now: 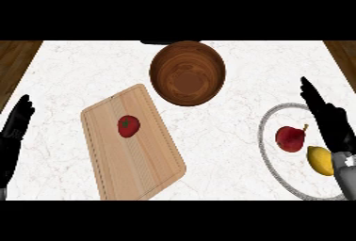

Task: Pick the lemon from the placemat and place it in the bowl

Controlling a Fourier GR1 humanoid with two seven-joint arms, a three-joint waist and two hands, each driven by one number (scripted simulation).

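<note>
I have the right hand (331,120) out flat, fingers straight and holding nothing, lying over the right side of the round placemat (263,141); the lemon (320,160) sits on that mat just beside my wrist, untouched. To take it cleanly I judge I must draw the hand back towards me and curl round the lemon from above, since the fingers now point past it. A red fruit (290,138) lies just beside the lemon and could get nudged. The wooden bowl (188,70) waits well apart, up and left, with bare counter (222,141) between. The cutting board (139,155) with its tomato (128,126) is clear of that path, and the left hand (15,127) rests open at the left edge
</note>
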